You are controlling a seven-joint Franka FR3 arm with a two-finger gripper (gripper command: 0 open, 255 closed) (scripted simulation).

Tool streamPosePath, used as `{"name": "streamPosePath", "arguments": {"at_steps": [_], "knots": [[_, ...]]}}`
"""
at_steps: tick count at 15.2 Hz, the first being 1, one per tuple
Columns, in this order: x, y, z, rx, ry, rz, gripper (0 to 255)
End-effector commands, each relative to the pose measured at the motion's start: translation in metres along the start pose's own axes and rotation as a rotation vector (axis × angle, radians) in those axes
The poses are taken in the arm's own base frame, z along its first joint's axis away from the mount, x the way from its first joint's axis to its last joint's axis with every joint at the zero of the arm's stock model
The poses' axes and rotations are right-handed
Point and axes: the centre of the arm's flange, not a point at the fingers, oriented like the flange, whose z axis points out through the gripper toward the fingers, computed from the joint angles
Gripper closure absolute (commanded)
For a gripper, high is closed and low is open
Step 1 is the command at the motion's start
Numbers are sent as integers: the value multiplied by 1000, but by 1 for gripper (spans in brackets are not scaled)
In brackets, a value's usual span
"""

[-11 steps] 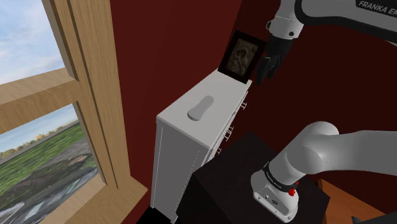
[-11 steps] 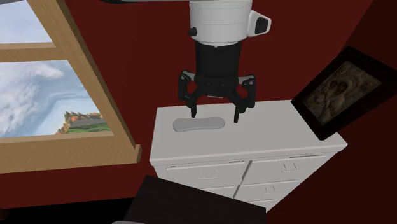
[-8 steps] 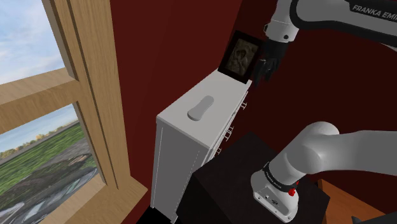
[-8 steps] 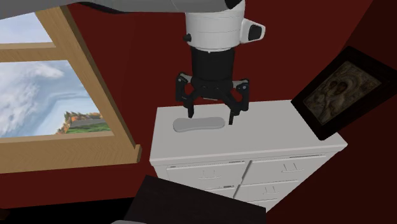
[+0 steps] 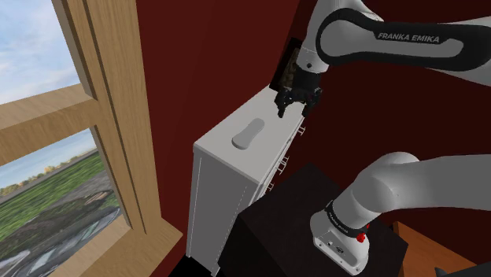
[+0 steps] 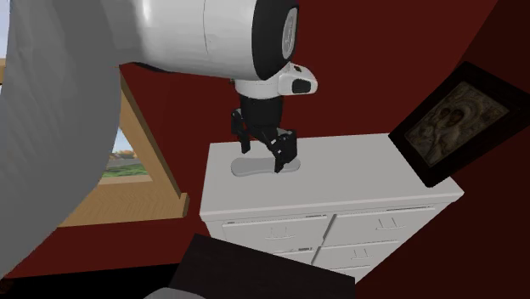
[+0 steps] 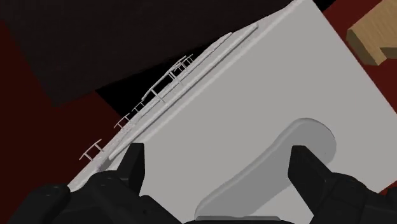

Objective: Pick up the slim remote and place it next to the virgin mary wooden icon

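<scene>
Hangs above the white dresser (image 5: 263, 110) with the gripper (image 6: 265, 151) spread wide and holding nothing. Finds the slim pale-grey remote (image 7: 273, 172) lying flat on the dresser top toward the window (image 5: 94, 118) end, well apart from the dark-framed icon (image 6: 454, 119) propped against the red wall (image 5: 204, 55) at the other end. From the wrist view, shows the remote slanted across the gap between the fingers (image 7: 135, 168), nearer one fingertip than the other and touched by neither. Could easily go wrong right here: by closing on that slant, might catch the remote corner to corner and spin it on the smooth top, or pinch only one rounded end and squirt it out toward the front edge. Probably calls for a turn of the wrist and a small sideways shift before descending. Being so thin, leaves little to grip: by stopping too high, would close on air; by going too low, would jam the fingertips into the dresser top. Further on, risks a loose hold slipping during the carry, and risks knocking the leaning icon flat by setting down too close to it, or failing "next to" by stopping short. Cannot judge the exact height above the remote from these views.
</scene>
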Motion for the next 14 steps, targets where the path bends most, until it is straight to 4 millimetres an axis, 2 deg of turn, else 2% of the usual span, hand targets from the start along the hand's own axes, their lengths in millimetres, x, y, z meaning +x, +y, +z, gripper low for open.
{"name": "streamPosePath", "arguments": {"at_steps": [1, 7, 12, 14], "knots": [[14, -15, 19, 14, 8, 115, 0], [57, -49, 69, 49, 27, 435, 0], [101, -68, 109, 78, 44, 702, 0], [104, -69, 117, 80, 44, 715, 0]]}}
